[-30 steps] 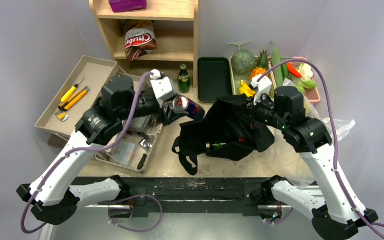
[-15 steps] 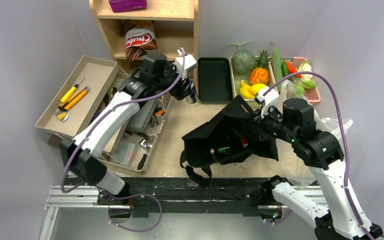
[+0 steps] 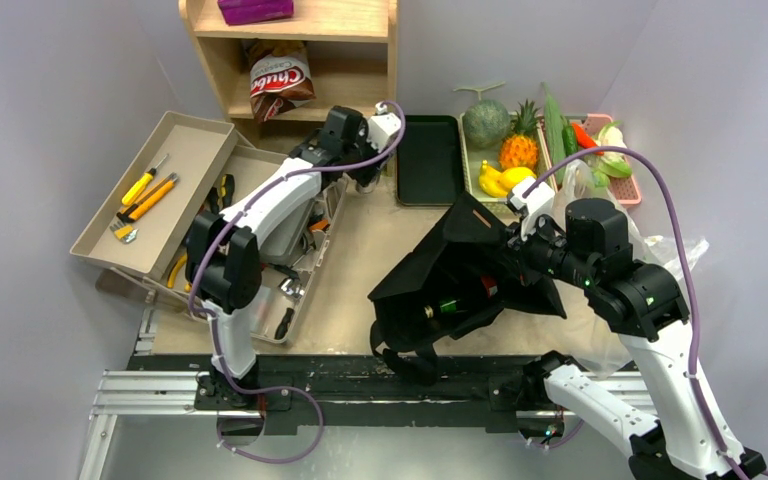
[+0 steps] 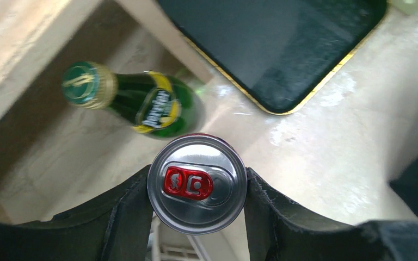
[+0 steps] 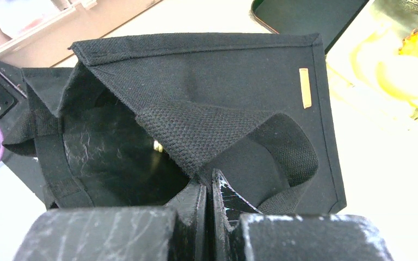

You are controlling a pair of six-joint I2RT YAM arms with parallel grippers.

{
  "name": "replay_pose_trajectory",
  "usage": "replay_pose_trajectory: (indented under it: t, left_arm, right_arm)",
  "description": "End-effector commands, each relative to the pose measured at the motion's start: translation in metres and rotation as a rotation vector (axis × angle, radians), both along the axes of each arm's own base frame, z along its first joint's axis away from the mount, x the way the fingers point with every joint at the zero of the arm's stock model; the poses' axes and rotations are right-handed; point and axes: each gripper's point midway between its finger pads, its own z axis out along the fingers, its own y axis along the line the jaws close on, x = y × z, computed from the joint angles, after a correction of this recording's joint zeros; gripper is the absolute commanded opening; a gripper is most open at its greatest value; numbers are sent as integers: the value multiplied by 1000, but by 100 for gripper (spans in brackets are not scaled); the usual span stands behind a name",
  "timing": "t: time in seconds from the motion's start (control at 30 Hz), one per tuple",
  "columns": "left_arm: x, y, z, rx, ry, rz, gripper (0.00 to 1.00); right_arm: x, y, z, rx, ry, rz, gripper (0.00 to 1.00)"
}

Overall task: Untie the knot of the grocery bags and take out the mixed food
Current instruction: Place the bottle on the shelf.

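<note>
My left gripper (image 3: pixel 365 172) is shut on a silver-topped drink can (image 4: pixel 197 182) with a red tab, held upright at the back of the table beside the green bottle (image 4: pixel 141 100), near the shelf foot. My right gripper (image 3: pixel 508 258) is shut on the rim of the black cloth bag (image 3: pixel 455 270) and holds it lifted and tilted, mouth toward the left. In the right wrist view the fingers (image 5: pixel 193 201) pinch the bag's woven edge (image 5: pixel 207 130). The see-through plastic bag (image 3: pixel 665 255) lies behind my right arm. Melon (image 3: pixel 485 122), pineapple (image 3: pixel 520 150) and cucumber (image 3: pixel 555 125) sit at the back right.
A flat black tray (image 3: pixel 428 160) lies beside the can. A wooden shelf (image 3: pixel 300 110) holds a chip packet (image 3: pixel 280 80). A beige tray with yellow-handled tools (image 3: pixel 145 190) and a tool organiser (image 3: pixel 280 280) fill the left. A pink basket (image 3: pixel 625 185) is at the back right.
My left arm has carried the can from the table's middle to the back beside the green bottle. My right gripper has kept the black bag lifted and tipped.
</note>
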Motion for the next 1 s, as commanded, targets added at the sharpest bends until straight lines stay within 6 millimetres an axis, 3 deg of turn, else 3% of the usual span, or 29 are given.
replay_pose_trajectory:
  t: [0.0,0.5,0.97]
  left_arm:
    - [52,18,73,-63,-263,79,0]
    - [75,58,50,-42,-261,183,0]
    - [91,108,29,-81,-241,370,0]
  right_arm:
    - [0,-8,9,-22,-32,-16,0]
    - [2,-8,7,-22,-27,-20,0]
    - [2,-9,6,-31,-23,-24,0]
